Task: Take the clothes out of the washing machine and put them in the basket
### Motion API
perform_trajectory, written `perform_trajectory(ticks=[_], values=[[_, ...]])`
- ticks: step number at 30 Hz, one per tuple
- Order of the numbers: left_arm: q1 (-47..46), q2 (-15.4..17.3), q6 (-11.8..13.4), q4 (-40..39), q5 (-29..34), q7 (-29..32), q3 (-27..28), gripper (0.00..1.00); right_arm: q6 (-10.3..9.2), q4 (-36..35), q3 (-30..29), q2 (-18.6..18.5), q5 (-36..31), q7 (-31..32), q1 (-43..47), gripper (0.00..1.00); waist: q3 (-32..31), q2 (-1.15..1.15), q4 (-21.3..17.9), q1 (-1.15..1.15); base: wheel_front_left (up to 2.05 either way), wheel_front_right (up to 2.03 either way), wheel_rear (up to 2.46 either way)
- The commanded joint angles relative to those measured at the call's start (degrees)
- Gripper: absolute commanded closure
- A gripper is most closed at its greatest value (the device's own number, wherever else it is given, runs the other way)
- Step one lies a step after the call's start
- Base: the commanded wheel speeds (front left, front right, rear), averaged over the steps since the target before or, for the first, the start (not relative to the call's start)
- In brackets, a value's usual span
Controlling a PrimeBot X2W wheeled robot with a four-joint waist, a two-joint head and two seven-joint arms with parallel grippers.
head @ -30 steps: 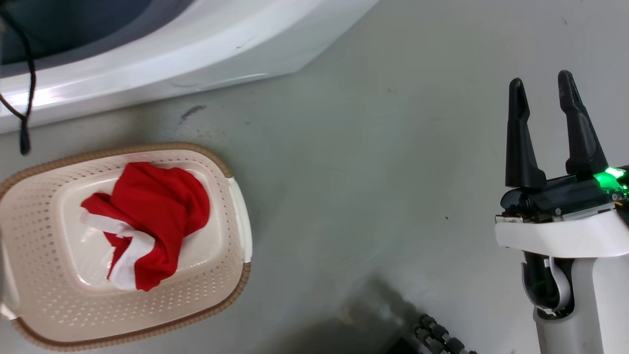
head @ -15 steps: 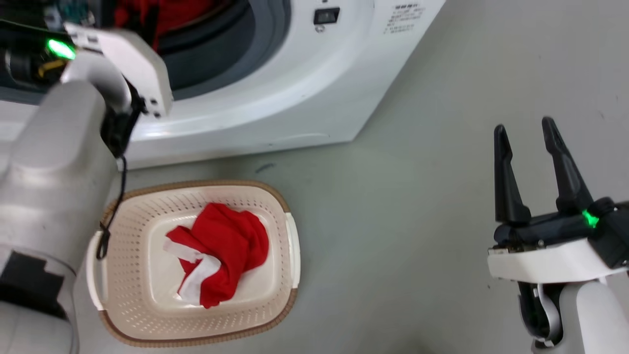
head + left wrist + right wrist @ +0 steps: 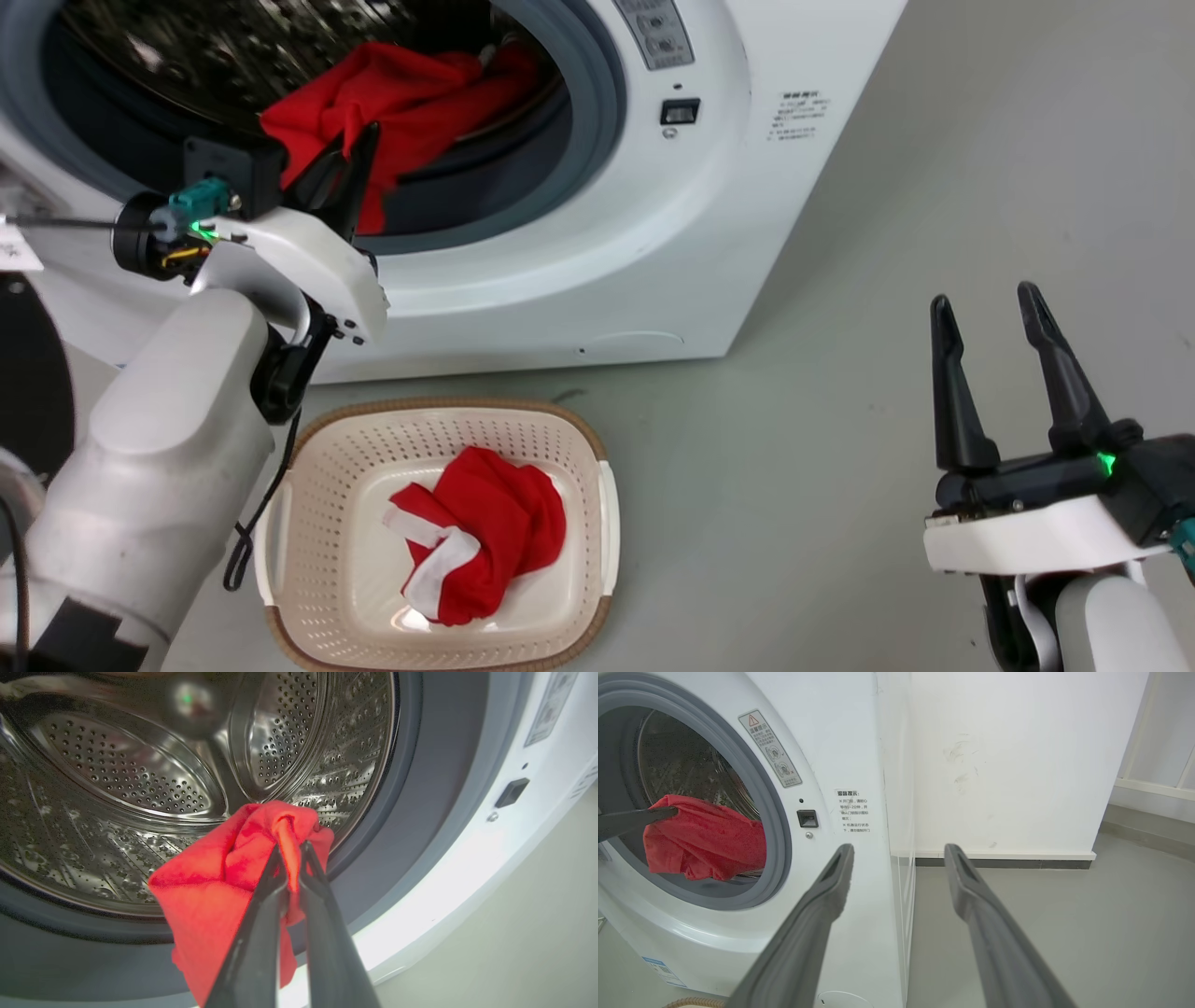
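The white washing machine [image 3: 709, 233] stands with its porthole uncovered. A red garment [image 3: 411, 89] of the clothes hangs over the grey gasket at the drum's mouth. My left gripper [image 3: 359, 140] is at the porthole, shut on a fold of that garment [image 3: 219, 882]; its closed fingertips [image 3: 292, 851] pinch the cloth in front of the steel drum [image 3: 117, 774]. On the floor below sits the cream basket [image 3: 597, 448], holding another red garment [image 3: 485, 527] with white bands. My right gripper [image 3: 982, 297] hangs open and empty over the floor at the right, seen also in its wrist view [image 3: 899, 848].
Grey floor lies bare between the basket and my right arm. The washer's right side [image 3: 896, 788] stands next to a white wall [image 3: 1017, 765] with a dark baseboard. A black cable [image 3: 252, 523] dangles from my left forearm beside the basket's left rim.
The head camera has tilted up, bringing the porthole, the drum's red garment and my left arm into view. The basket's garment lies as before. My right gripper stays open.
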Motion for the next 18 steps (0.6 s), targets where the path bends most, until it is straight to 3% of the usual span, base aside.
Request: perform_trajectory(ticks=[1,18], values=[[0.7,0.2,0.2,-0.5,-0.2,-0.3,0.3,1.0,-0.04,0.0,0.0,0.0,-0.6,-0.1,0.8,0.0,-1.1,0.0,0.9,0.01,0.0,0.0,0.0],[9.9,10.8,12.4,-34.7,1.8,1.3,5.0,1.0,-0.04,0.6,0.0,0.0,-0.1,-0.1,3.8,0.0,-6.2,0.0,2.7,0.01,0.0,0.0,0.0]])
